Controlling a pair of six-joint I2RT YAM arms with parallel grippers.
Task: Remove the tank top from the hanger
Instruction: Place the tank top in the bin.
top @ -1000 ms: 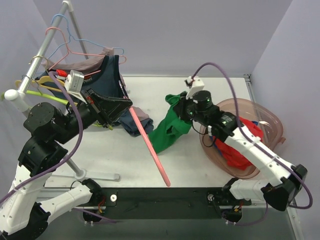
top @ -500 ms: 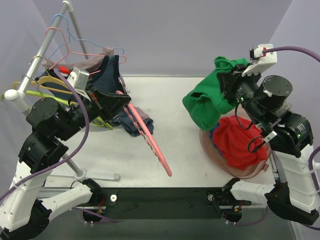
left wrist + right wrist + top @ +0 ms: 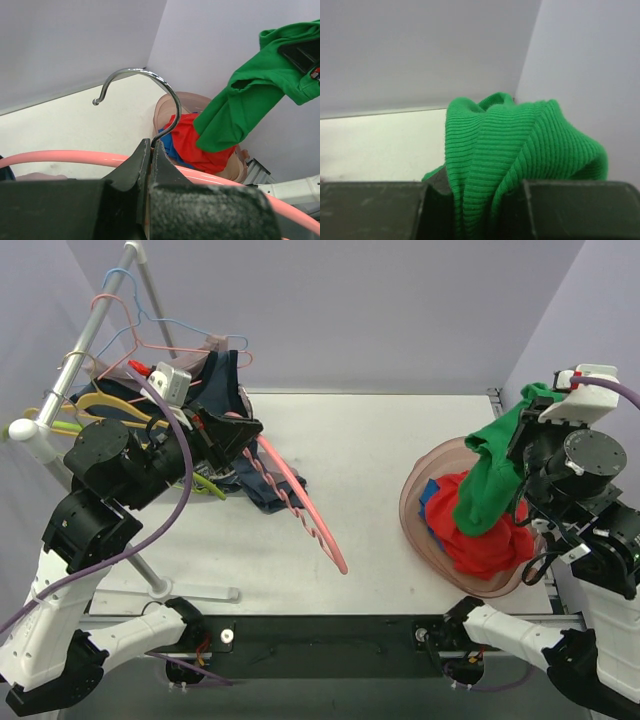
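The green ribbed tank top point(image 3: 490, 480) hangs free from my right gripper point(image 3: 530, 425), which is shut on its bunched upper part point(image 3: 490, 150), above the pink tub point(image 3: 420, 530). It also shows in the left wrist view point(image 3: 250, 95). My left gripper point(image 3: 245, 430) is shut on the neck of the bare pink hanger point(image 3: 300, 510), just below its metal hook point(image 3: 145, 90). The hanger slants down toward the table's front and carries no garment.
The pink tub holds red and blue clothes point(image 3: 470, 530). A rack point(image 3: 90, 330) at the left carries several hangers and a dark garment point(image 3: 225, 390). More clothes point(image 3: 270, 490) lie on the table under the left gripper.
My right arm has swung the green tank top from the table's middle up and right, over the tub. My left gripper has turned the pink hanger slightly.
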